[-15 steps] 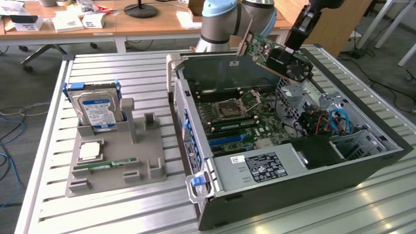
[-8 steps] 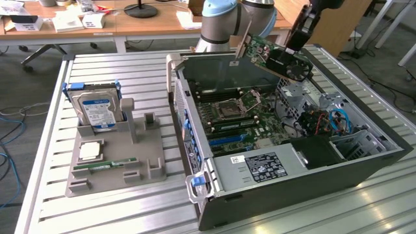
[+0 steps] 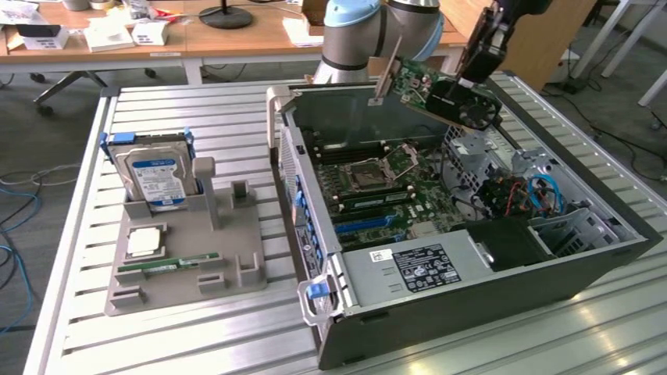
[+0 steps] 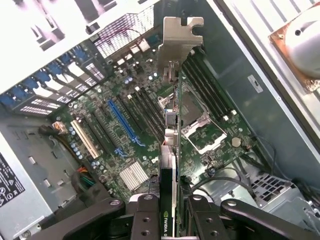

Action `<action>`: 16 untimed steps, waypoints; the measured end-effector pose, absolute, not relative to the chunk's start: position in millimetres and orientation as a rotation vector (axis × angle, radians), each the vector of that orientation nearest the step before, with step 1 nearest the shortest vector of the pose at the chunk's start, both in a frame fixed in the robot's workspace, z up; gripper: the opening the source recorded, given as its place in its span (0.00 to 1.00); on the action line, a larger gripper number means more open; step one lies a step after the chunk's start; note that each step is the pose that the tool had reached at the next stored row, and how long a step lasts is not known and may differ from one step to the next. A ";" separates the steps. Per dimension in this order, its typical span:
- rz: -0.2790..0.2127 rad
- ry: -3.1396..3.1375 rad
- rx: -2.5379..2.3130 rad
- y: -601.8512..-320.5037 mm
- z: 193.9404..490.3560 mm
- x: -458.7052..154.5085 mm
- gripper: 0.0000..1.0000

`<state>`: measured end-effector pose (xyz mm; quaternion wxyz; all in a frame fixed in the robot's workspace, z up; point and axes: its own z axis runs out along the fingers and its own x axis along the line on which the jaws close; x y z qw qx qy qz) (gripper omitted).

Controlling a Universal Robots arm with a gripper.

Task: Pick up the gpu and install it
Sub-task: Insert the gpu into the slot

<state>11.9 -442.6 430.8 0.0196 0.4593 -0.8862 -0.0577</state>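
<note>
The gpu (image 3: pixel 446 97), a green circuit board with a black fan shroud and a silver end bracket, hangs tilted above the rear of the open computer case (image 3: pixel 583 269). My gripper (image 3: pixel 472 76) is shut on its upper edge. In the wrist view the gpu (image 4: pixel 173 145) is edge-on, its bracket pointing away from the camera, clamped between the black fingers (image 4: pixel 145 212) of my gripper (image 4: pixel 171 207). Below the card lies the motherboard (image 4: pixel 135 175) with a long blue slot (image 4: pixel 123 122) and the bare CPU socket (image 4: pixel 200 132). The card hangs clear above the board, touching no slot.
On the exterior view's left a grey fixture (image 3: pixel 224 238) holds a silver hard drive (image 3: pixel 156 176) with a blue-white label, a small square chip (image 3: pixel 145 241) and a green RAM stick (image 3: pixel 167 266). Inside the case are a power supply (image 3: pixel 417 266), cables and a drive cage. Desks stand behind.
</note>
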 end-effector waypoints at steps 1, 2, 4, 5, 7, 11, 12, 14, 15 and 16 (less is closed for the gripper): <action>-0.178 -2.741 1.440 -442.6 430.7 11.9 0.26; -0.178 -2.733 1.455 -442.6 430.6 11.9 0.26; -0.177 -2.714 1.487 -442.6 430.5 11.9 0.26; -0.177 -2.705 1.502 -442.6 430.4 11.9 0.26; -0.176 -2.684 1.535 -442.6 430.2 11.9 0.26; -0.174 -2.643 1.601 -442.6 430.0 11.9 0.26; -0.173 -2.636 1.610 -442.7 430.0 11.9 0.26; -0.173 -2.632 1.617 -442.6 430.0 11.9 0.26; -0.173 -2.632 1.617 -442.6 429.8 11.9 0.26; -0.173 -2.632 1.618 -442.6 429.5 11.9 0.26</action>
